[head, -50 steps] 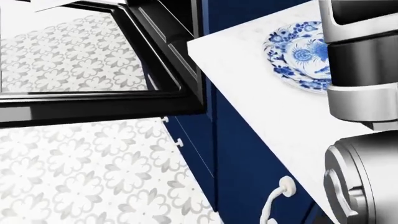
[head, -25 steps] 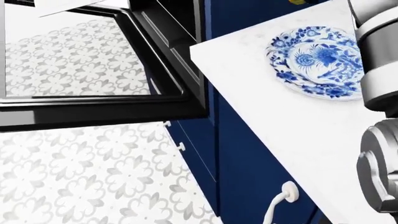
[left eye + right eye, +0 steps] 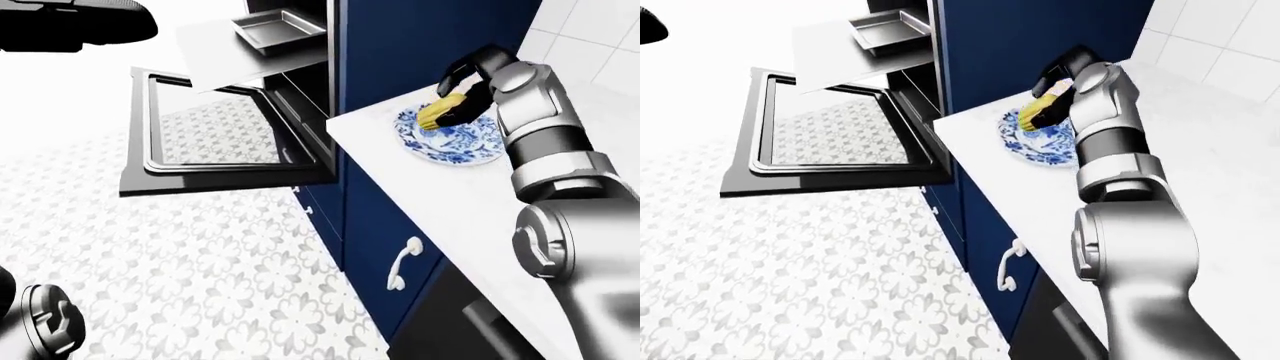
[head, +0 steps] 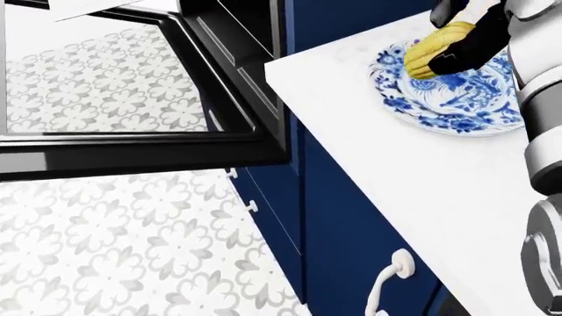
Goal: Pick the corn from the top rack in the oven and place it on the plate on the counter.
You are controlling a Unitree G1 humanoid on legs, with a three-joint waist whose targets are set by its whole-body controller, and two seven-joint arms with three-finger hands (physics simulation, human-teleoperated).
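We see the right hand (image 3: pixel 468 88) clenched round the corn (image 3: pixel 442 111), held just over the plate (image 3: pixel 450 139) on the white counter (image 4: pixel 404 178). Oven door (image 3: pixel 215 142) open at left. Left hand only partly in view, at the left eye view's bottom-left edge.

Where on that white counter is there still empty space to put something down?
The counter is bare between the plate and its edge beside the open oven door, and from the plate toward the view's bottom. The crowded spot is the plate, where the right hand holds the corn over it.
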